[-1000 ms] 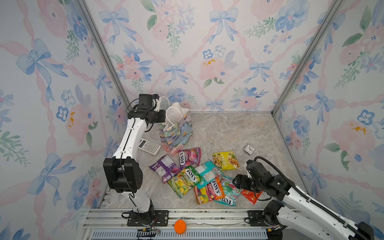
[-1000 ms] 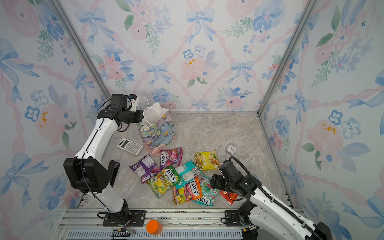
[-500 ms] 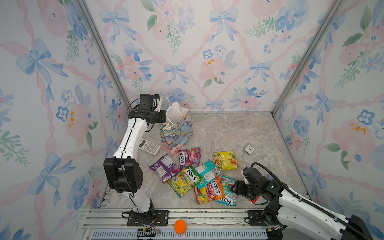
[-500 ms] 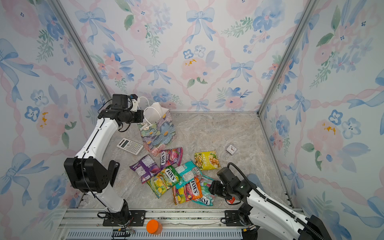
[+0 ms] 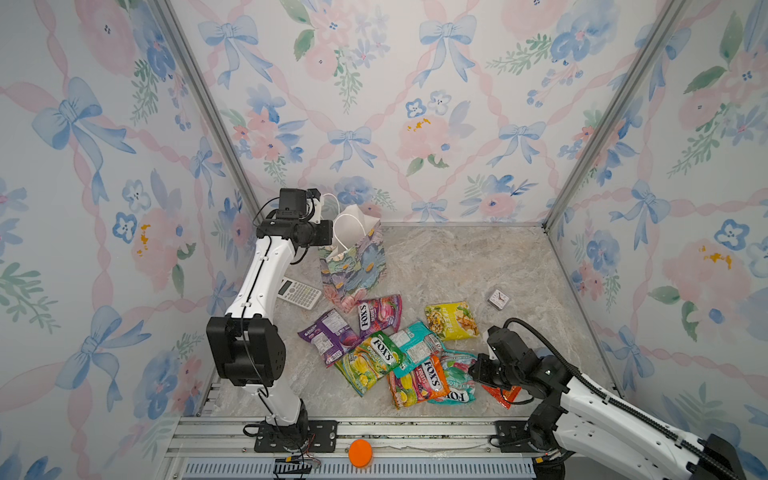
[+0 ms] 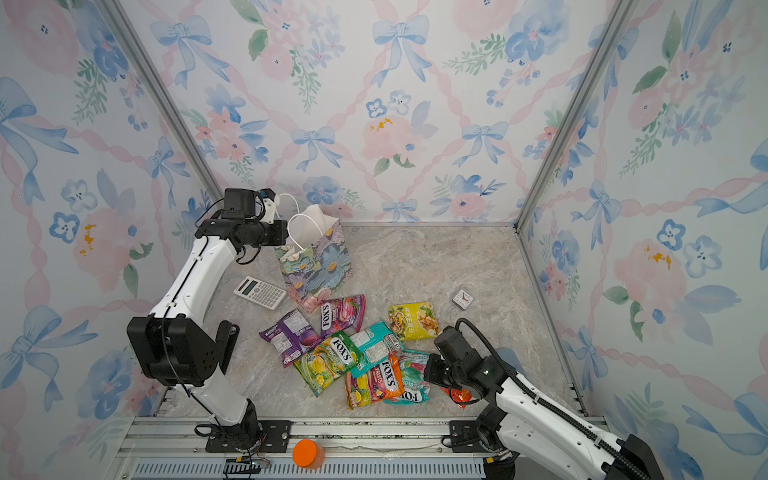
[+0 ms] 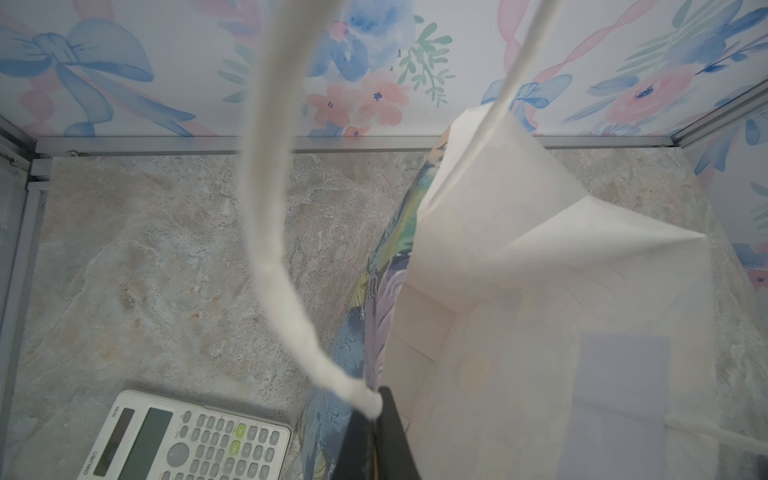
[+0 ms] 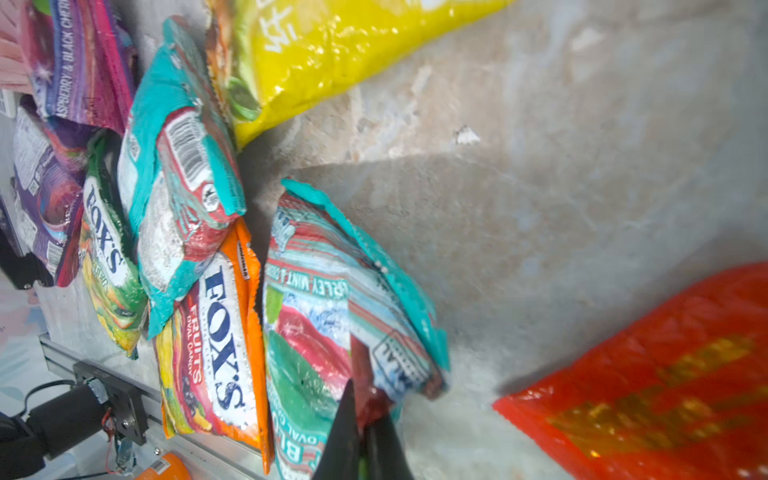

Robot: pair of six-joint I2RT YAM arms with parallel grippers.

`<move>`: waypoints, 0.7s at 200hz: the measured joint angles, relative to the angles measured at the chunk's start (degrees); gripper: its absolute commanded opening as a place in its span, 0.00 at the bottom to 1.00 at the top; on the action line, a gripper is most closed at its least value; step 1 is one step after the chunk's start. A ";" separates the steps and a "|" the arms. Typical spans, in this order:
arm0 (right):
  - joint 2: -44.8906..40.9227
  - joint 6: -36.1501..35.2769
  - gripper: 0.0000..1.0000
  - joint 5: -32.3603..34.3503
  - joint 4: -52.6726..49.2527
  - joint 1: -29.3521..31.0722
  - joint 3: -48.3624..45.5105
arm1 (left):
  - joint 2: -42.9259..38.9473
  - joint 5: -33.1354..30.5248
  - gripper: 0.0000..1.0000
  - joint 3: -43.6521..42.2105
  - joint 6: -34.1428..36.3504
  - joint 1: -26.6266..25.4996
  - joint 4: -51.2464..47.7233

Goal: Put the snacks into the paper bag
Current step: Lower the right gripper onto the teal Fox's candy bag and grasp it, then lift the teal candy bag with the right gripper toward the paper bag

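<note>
The floral paper bag (image 5: 353, 262) stands upright at the back left, its white lining showing. My left gripper (image 7: 376, 409) is shut on the bag's rim, where a white cord handle (image 7: 266, 208) is fixed. Several snacks lie in a heap in front of it: purple (image 5: 328, 336), pink (image 5: 378, 313), green-yellow (image 5: 370, 361), orange (image 5: 419, 380), yellow (image 5: 453, 321) and a red sachet (image 5: 500, 395). My right gripper (image 8: 365, 419) is low at the heap's right end. It is shut on the edge of the teal packet (image 8: 332, 316), which in a top view lies beside the orange one (image 6: 409, 378).
A grey-white calculator (image 5: 299, 293) lies left of the bag, beside my left arm. A small square clock (image 5: 498, 299) sits at the right. An orange cap (image 5: 360, 453) rests on the front rail. Flowered walls close in three sides.
My right gripper moved left and down onto the heap's right end and closed from open onto the teal packet's edge. The left arm and bag have not moved.
</note>
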 measured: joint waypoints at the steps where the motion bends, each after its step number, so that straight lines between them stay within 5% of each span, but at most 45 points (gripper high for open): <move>1: 0.00 -0.02 0.03 0.11 -0.11 0.00 0.15 | 0.00 0.00 0.00 0.00 0.00 0.00 0.00; 140: 8.17 -19.04 0.00 11.47 -4.92 -7.10 25.79 | -1.55 3.04 0.00 0.00 0.00 0.00 -0.46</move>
